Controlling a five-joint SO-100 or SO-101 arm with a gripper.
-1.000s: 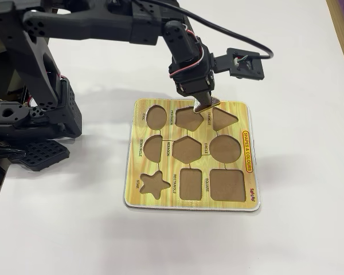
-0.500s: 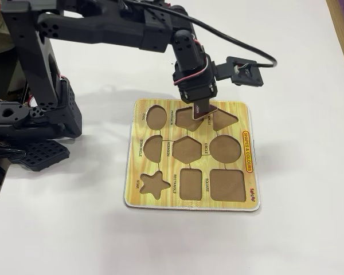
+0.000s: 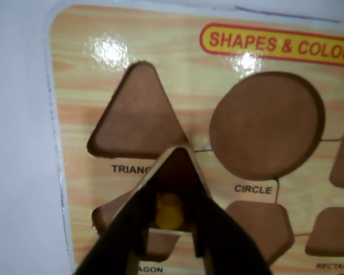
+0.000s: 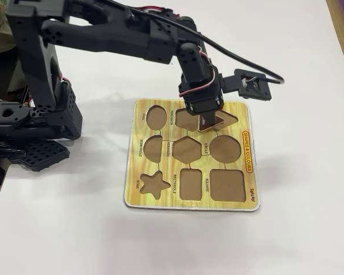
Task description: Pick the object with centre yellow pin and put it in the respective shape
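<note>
The black gripper (image 3: 171,215) clenches the yellow knob (image 3: 169,211) of the dark triangle piece (image 3: 175,172), holding it over the puzzle board (image 4: 139,186) between the pentagon cutout (image 3: 112,215) and the empty triangle cutout (image 3: 136,114).

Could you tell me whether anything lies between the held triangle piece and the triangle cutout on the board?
Nothing visible does. The hand holds the triangle piece by its yellow knob, just short of the triangle cutout, which is empty, with only bare board around it.

White table (image 4: 309,229), purple line (image 3: 286,12)
</note>
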